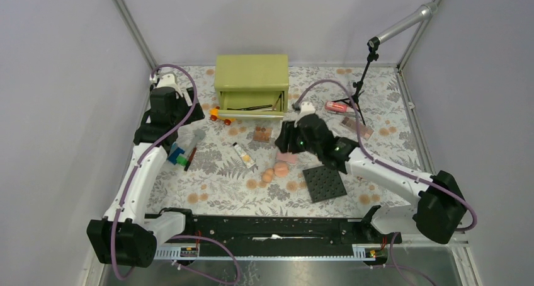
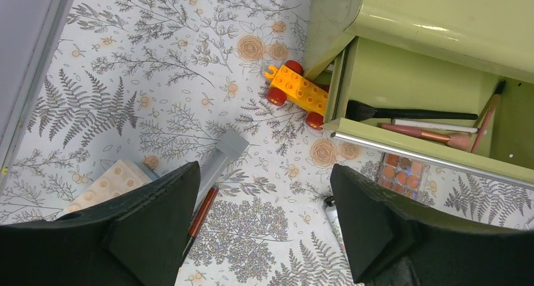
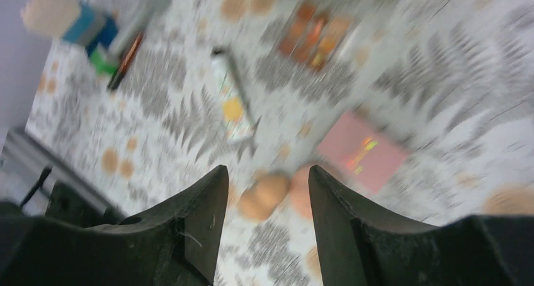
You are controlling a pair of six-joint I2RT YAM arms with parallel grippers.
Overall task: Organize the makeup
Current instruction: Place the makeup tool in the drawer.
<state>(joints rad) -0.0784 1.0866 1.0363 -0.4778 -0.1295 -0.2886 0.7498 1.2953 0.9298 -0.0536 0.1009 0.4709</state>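
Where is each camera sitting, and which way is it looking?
Top external: high behind the bases, looking down at the table; left arm and right arm show.
Left wrist: looks down at the toy car and drawer; left gripper shows.
Right wrist: blurred, looks down at the sponges; right gripper shows.
Shared: top and right wrist both see the sponges.

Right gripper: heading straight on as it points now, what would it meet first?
Probably the open drawer of the green box, ahead of the open fingers of the right gripper; blur leaves depth uncertain.
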